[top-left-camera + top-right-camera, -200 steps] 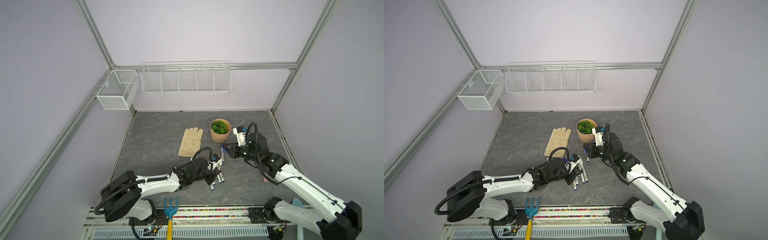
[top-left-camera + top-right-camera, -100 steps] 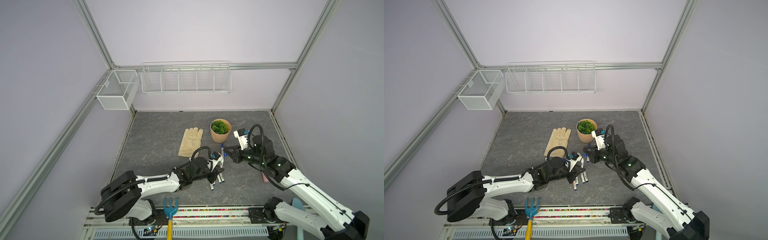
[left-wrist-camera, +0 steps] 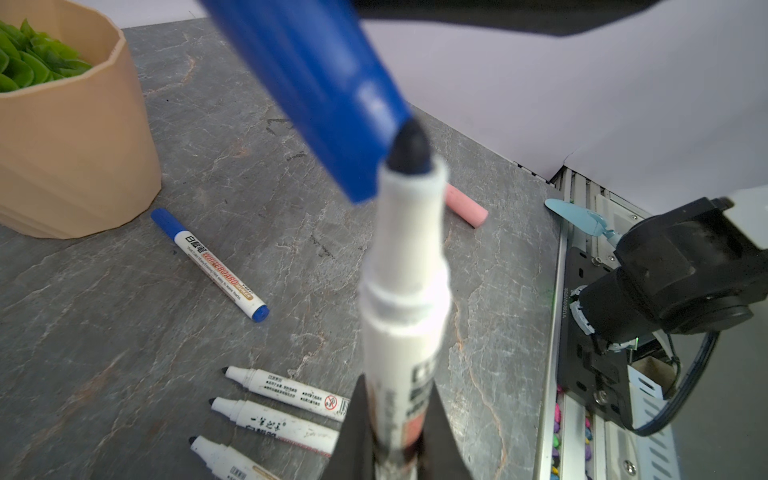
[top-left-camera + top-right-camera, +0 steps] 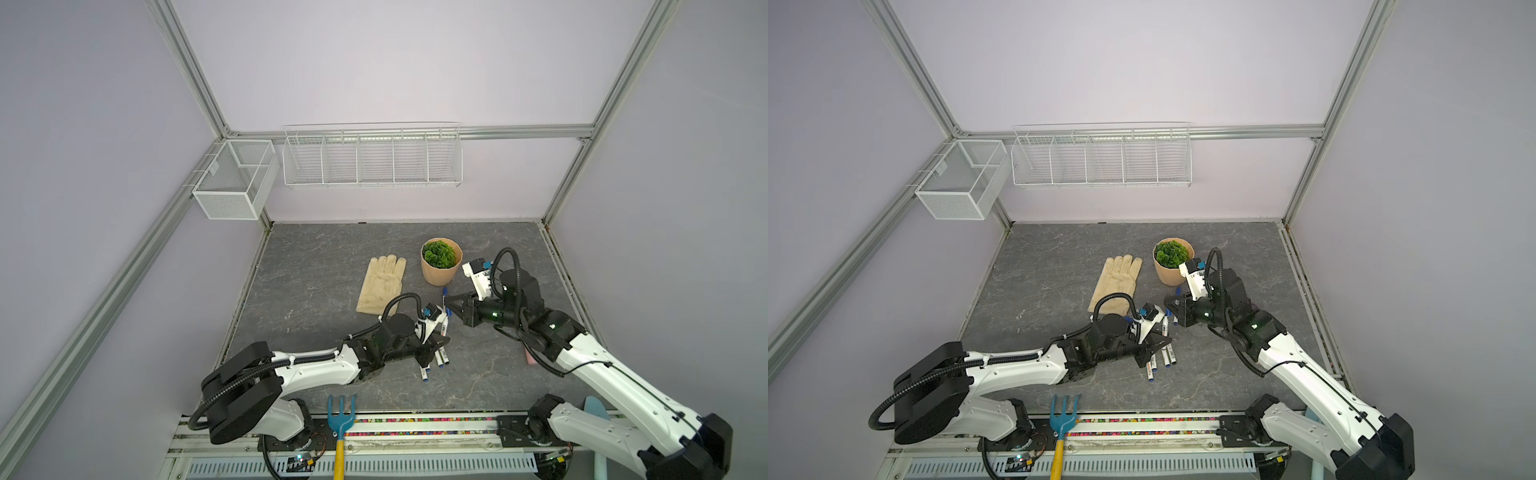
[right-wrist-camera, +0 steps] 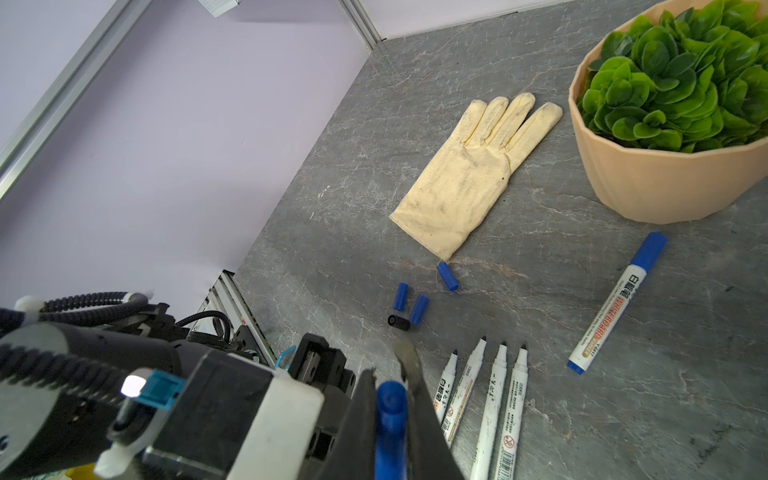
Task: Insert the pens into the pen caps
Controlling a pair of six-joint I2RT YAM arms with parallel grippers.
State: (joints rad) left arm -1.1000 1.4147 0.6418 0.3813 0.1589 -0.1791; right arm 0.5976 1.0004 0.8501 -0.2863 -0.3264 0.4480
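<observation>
My left gripper (image 3: 397, 415) is shut on the barrel of an uncapped white pen (image 3: 405, 291), which stands upright with its dark tip up. A blue pen cap (image 5: 390, 409) sits in my shut right gripper (image 5: 386, 368). In the left wrist view that cap (image 3: 324, 91) touches the pen's tip with the rim of its open end, tilted and off-axis. Both grippers meet mid-table (image 4: 446, 318). Several uncapped pens (image 5: 494, 399) lie side by side. Three loose blue caps (image 5: 419, 309) and a black cap (image 5: 400, 322) lie near them. One capped pen (image 5: 615, 307) lies by the pot.
A tan pot with a green plant (image 4: 440, 266) and a cream glove (image 4: 382, 284) sit behind the grippers. A pink stick (image 3: 465, 205) lies on the table towards the right. A blue garden fork with a yellow handle (image 4: 341, 419) rests on the front rail.
My right gripper has shifted slightly down and towards the left gripper, bringing the blue cap to the pen's tip. The left gripper has risen a little with its pen.
</observation>
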